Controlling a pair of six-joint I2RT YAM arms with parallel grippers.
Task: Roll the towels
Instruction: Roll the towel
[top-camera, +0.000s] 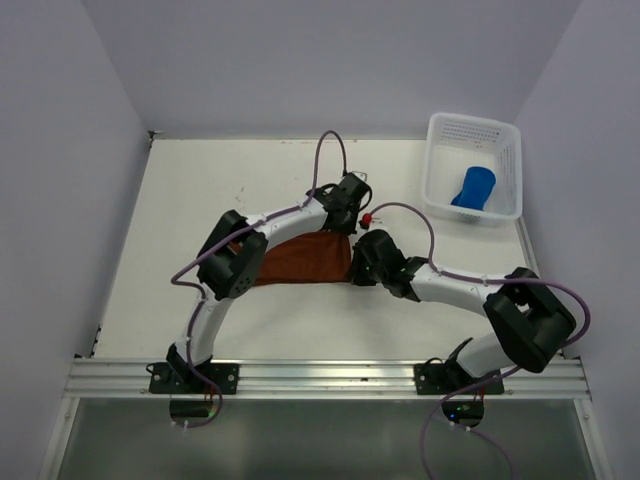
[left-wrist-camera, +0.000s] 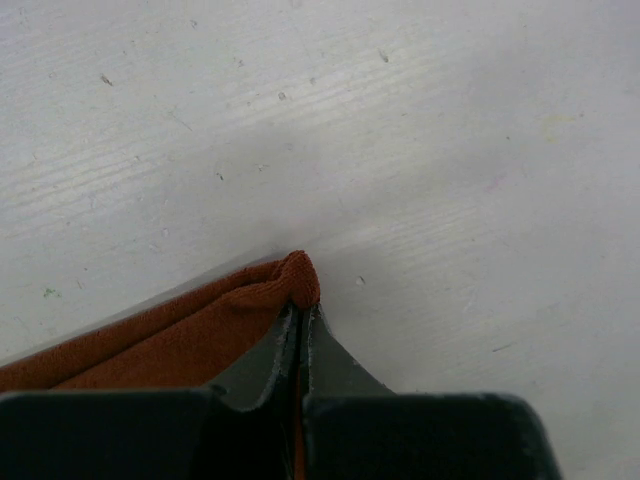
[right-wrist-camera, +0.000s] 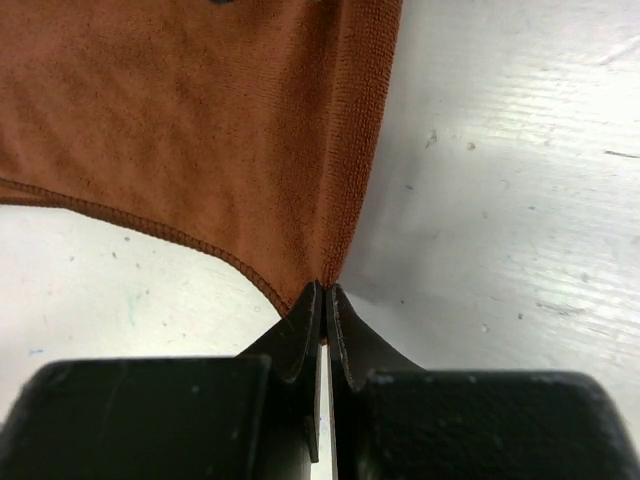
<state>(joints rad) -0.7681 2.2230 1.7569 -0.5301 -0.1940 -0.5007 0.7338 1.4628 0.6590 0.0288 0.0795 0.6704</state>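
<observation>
Pale lilac walls (top-camera: 300, 60) close in the scene on three sides. Across the middle of the top view lies a white counter (top-camera: 190, 200), faintly scuffed and speckled, with a metal rail (top-camera: 330, 378) along the lower edge of the frame.

In the upper right of the frame a white perforated basket (top-camera: 441, 128) stands at the counter's corner. Inside it lies the blue towel (top-camera: 473, 187), rolled into a short, thick bundle.

The brown towel (top-camera: 305, 262) lies spread on the counter at the centre of the frame, between the two arms.

The left fingers (left-wrist-camera: 335, 360) are pressed together on the brown towel's upper right corner, and a small bunch of cloth shows just past their tips. The right fingers (right-wrist-camera: 355, 345) are likewise pressed together, pinching the towel's lower right corner where its stitched hem meets the side edge.
</observation>
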